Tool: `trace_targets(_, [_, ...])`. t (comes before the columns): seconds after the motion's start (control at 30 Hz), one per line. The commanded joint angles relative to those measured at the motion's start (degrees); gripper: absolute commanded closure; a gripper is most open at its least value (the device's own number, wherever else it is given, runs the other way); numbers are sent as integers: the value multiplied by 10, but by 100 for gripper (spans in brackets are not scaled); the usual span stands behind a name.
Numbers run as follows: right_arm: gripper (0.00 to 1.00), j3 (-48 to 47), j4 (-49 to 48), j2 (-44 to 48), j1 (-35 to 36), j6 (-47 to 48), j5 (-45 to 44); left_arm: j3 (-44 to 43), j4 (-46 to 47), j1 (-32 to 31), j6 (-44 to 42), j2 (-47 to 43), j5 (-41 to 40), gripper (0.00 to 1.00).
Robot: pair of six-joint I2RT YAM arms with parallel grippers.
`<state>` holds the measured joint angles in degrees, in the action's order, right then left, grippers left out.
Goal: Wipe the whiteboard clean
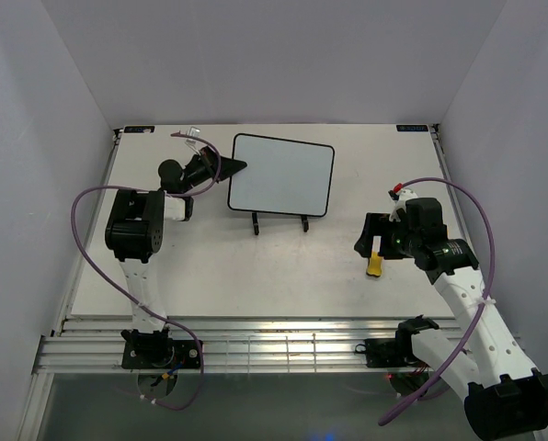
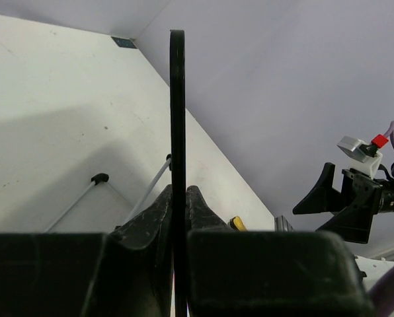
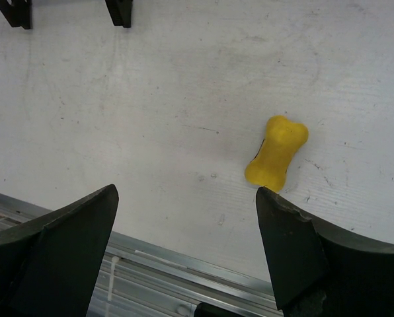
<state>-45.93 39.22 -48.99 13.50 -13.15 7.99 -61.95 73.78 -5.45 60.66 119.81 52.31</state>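
Note:
The whiteboard [image 1: 281,174] is white with a thin black rim and stands tilted on a silver-grey wire stand [image 1: 279,221] at the middle back. Its face shows no writing. My left gripper [image 1: 226,168] is shut on the board's left edge; in the left wrist view the rim [image 2: 177,119] runs edge-on between my closed fingers. My right gripper [image 1: 373,241] is open and empty, hovering over the table. The yellow eraser [image 1: 375,265] lies flat on the table just in front of it; in the right wrist view the eraser [image 3: 277,150] lies just beyond my right fingertip.
The metal rail [image 1: 256,342] runs along the table's near edge. White walls close the table in on the left, back and right. The stand's black feet [image 3: 119,12] show at the top of the right wrist view.

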Motion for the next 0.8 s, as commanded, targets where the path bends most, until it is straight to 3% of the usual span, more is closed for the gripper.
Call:
trace_targets(0.0, [10, 6, -5, 6, -3, 11, 8, -27, 206, 7, 18, 6, 12, 100])
trace_targets(0.47, [10, 9, -11, 6, -2, 17, 24, -58, 219, 33, -50, 60, 97, 100])
trace_targets(0.77, [10, 2, -10, 7, -3, 21, 30, -60, 222, 42, -150, 86, 138, 100])
